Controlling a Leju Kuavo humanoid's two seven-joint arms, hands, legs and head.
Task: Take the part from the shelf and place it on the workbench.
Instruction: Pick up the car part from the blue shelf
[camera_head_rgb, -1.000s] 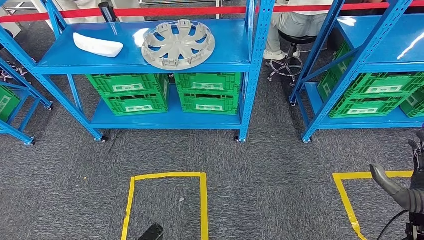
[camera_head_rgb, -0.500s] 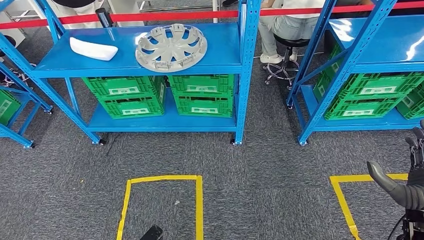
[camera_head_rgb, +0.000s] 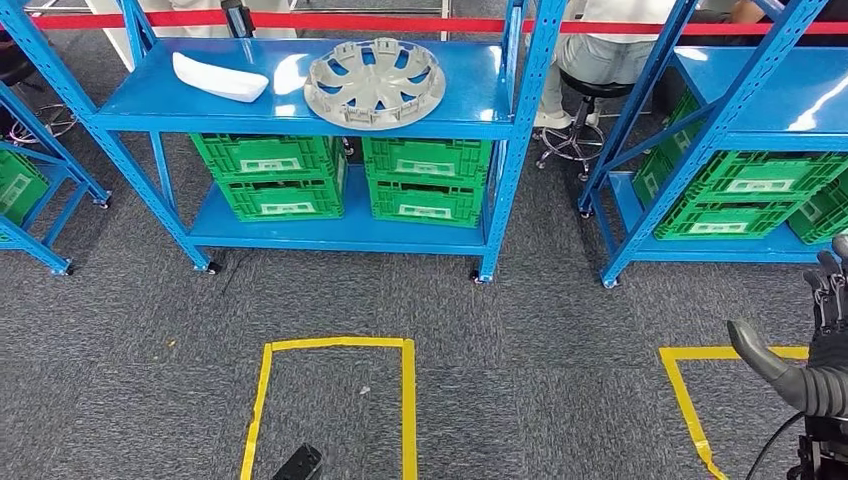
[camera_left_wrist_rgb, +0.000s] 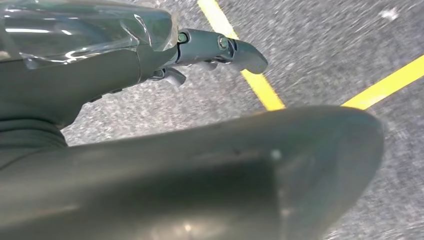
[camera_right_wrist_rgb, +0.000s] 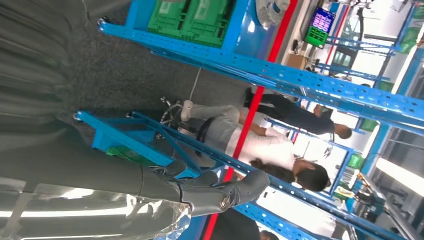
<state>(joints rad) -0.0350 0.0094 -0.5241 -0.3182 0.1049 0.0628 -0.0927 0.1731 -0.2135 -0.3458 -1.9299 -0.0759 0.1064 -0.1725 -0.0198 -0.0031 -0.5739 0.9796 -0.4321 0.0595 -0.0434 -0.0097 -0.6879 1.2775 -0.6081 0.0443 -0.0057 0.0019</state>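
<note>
Right hand (camera_head_rgb: 812, 365): fingers apart, holding nothing, high over the carpet (camera_head_rgb: 540, 350) beside a yellow tape square (camera_head_rgb: 690, 400); left hand (camera_left_wrist_rgb: 210, 50): fingers extended, holding nothing, above tape on the carpet; wheel cover (camera_head_rgb: 375, 83) lies flat on the shelf (camera_head_rgb: 460, 100) top, beside a white part (camera_head_rgb: 220, 78); green crates (camera_head_rgb: 345, 180) below.

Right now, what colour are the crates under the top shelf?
Green, with pale labels on the front: the crates show best in the head view.

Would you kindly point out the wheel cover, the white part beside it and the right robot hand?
wheel cover (camera_head_rgb: 375, 82), head view, centre hub.
white part (camera_head_rgb: 220, 78), head view, middle.
right robot hand (camera_head_rgb: 812, 375), head view, palm.
</note>
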